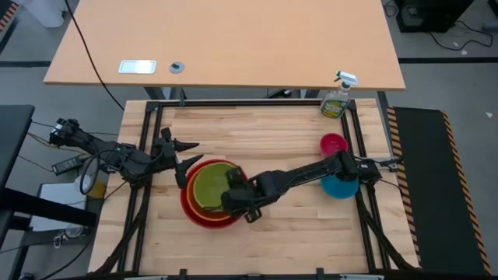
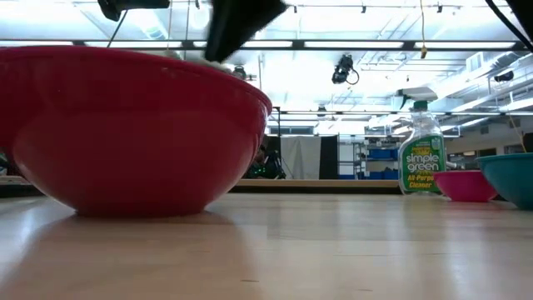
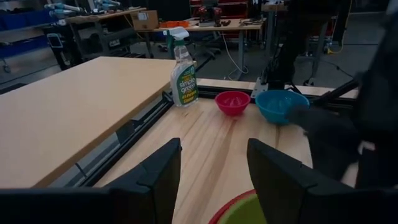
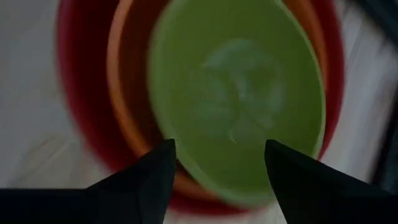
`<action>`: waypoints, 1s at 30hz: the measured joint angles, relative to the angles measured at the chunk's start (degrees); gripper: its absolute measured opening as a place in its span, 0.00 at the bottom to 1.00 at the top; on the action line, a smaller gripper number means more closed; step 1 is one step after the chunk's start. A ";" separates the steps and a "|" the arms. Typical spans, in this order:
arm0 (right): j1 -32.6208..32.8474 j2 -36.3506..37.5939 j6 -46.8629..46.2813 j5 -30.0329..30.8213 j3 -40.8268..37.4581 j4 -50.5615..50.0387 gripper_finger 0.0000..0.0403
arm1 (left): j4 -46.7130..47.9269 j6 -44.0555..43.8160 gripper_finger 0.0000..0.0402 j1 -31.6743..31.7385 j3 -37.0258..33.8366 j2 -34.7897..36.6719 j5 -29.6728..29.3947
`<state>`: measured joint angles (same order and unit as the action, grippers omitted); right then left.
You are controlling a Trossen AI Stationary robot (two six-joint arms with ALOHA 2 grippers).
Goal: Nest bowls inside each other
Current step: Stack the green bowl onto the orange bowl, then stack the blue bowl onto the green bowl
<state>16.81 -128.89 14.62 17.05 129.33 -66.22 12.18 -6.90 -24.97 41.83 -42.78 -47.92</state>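
The red bowl (image 1: pixel 194 211) stands on the table left of centre, with the orange bowl (image 1: pixel 193 180) inside it and the lime green bowl (image 1: pixel 210 189) inside that. My right gripper (image 4: pixel 217 168) hangs open just above the stack's near right rim, its fingers pointing steeply down over the green bowl (image 4: pixel 236 99). The small blue bowl (image 1: pixel 340 187) and the pink bowl (image 1: pixel 333 144) stand apart on the table near its right edge. My left gripper (image 1: pixel 187 155) waits open at the stack's far left, above the table.
A green spray bottle (image 1: pixel 336 99) stands at the table's far right corner. A larger light desk (image 1: pixel 226 39) lies beyond the far edge. Bare wood lies between the stack and the two small bowls. The low view shows the red bowl (image 2: pixel 133 133) close up.
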 joint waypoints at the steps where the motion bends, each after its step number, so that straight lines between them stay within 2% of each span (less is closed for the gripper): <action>1: -0.07 0.71 -2.09 -1.26 0.01 -2.33 0.62 | 0.01 0.00 0.47 0.00 0.00 0.00 0.00; 5: -0.10 3.60 -9.80 -3.06 -1.45 -9.75 0.62 | 0.13 -0.02 0.47 0.00 0.00 -0.01 0.02; 9: 0.36 8.87 -15.10 -1.69 -9.19 -11.73 0.62 | 0.16 -1.01 0.47 0.00 0.00 -0.02 0.22; 12: 0.69 15.88 -19.37 -0.15 -19.23 -10.13 0.62 | 0.59 -1.46 0.47 0.00 0.00 -0.02 0.22; 15: 0.73 24.62 -24.62 -0.03 -32.82 -4.90 0.62 | 0.64 -1.47 0.47 0.00 0.00 -0.02 0.22; 21: -0.82 41.82 -40.24 -0.77 -55.35 -2.26 0.62 | 0.62 -1.50 0.47 0.02 0.00 -0.02 0.22; 26: -4.29 48.92 -56.20 -13.14 -65.72 -7.11 0.62 | 0.57 -1.53 0.47 0.04 0.00 -0.02 0.22; 30: -4.96 48.00 -61.14 -20.45 -70.37 -10.31 0.62 | 0.55 -1.53 0.47 0.04 0.00 -0.02 0.21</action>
<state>11.85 -80.88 -46.52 -3.40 58.97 -76.53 12.73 -8.43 -24.93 41.82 -42.81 -47.71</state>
